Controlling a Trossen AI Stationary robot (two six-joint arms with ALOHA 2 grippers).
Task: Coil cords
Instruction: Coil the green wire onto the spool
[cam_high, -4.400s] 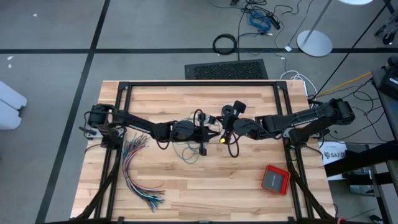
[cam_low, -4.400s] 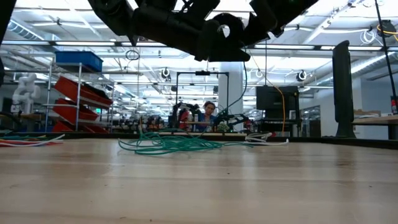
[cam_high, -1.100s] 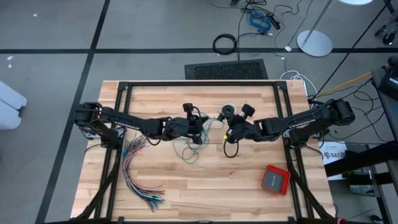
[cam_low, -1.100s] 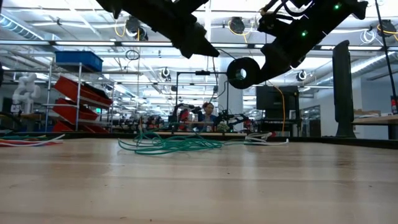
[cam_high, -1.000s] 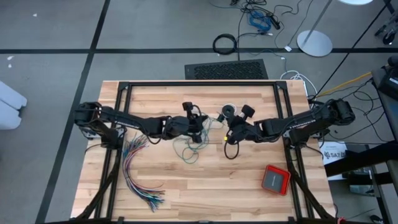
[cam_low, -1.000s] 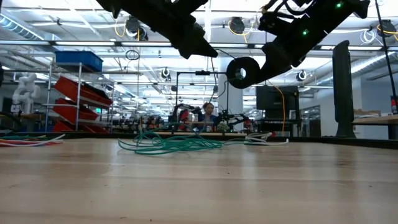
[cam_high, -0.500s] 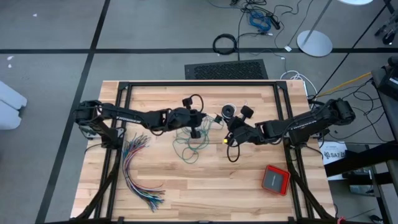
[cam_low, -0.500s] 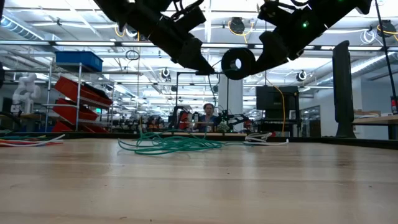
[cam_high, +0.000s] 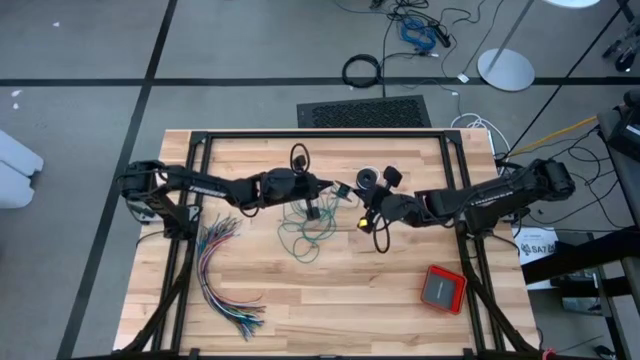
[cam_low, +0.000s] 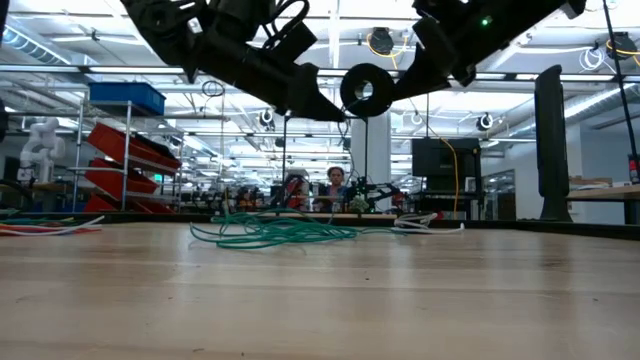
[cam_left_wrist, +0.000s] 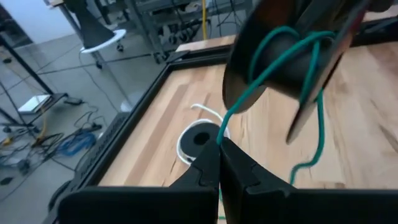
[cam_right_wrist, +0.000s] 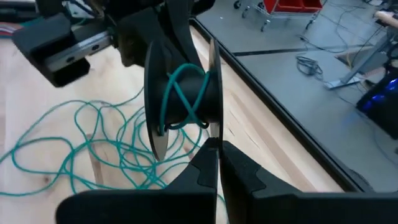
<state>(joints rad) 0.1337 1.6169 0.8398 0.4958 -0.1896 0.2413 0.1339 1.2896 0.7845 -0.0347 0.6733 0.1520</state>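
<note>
From above, the left gripper (cam_high: 335, 187) and right gripper (cam_high: 362, 214) meet over mid-tabletop (cam_high: 400, 320); the loose teal cord (cam_high: 305, 232) lies under and just in front of the left one.

Level view: a black spool (cam_low: 364, 91) hangs high above the teal heap (cam_low: 270, 232).

Left wrist: closed fingers (cam_left_wrist: 214, 165) pinch the teal strand running up to the spool (cam_left_wrist: 292, 50).

Right wrist: closed fingers (cam_right_wrist: 214, 162) hold the spool's (cam_right_wrist: 183, 93) rim, its axle lying crosswise, a few teal turns wound on.

Coloured wire bundle (cam_high: 222, 275) — red box (cam_high: 442, 288)
</note>
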